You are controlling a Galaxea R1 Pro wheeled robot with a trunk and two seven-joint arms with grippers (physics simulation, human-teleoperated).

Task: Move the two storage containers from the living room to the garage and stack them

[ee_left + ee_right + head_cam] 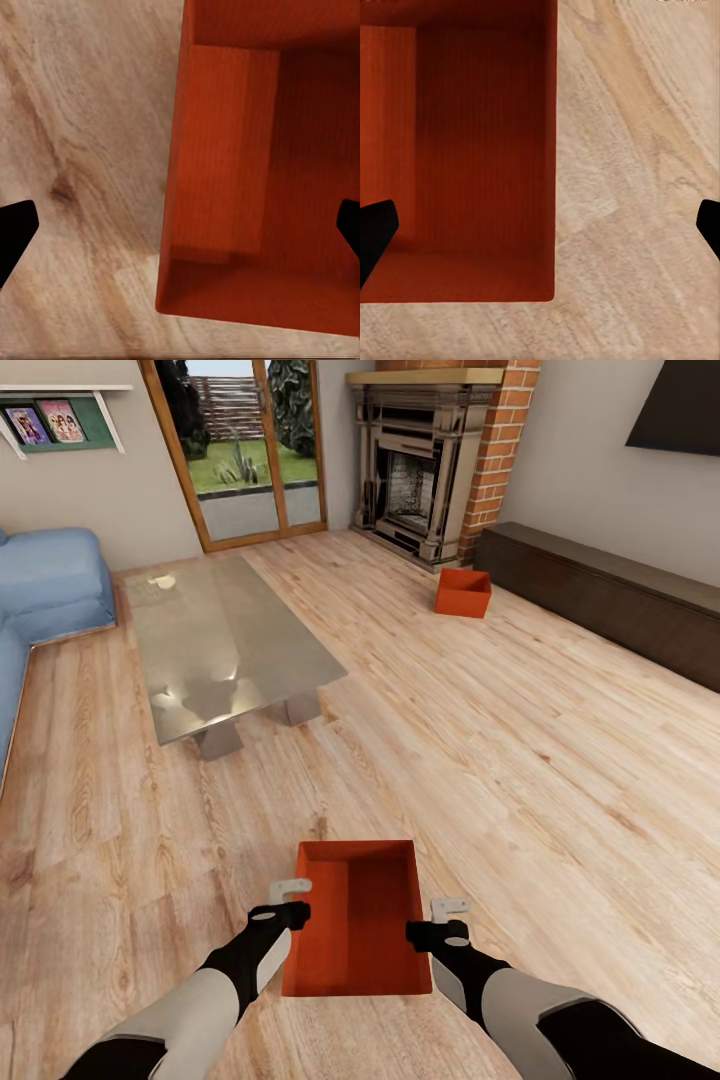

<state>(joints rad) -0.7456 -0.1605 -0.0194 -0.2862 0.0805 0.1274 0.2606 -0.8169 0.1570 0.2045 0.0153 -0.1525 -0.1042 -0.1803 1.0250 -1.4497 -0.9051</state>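
Near container (357, 930): on the living-room wood floor, between our arms. Far container (463, 592): by the fireplace (415, 480). Left hand (290, 901) and right hand (441, 921): both spread wide, straddling opposite long walls, gripping nothing. We should lower evenly, then pinch both rims together.

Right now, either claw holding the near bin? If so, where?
Nothing is held yet. The left claw and right claw are both open, each straddling a long side wall of the near storage container, which sits on the wood floor.
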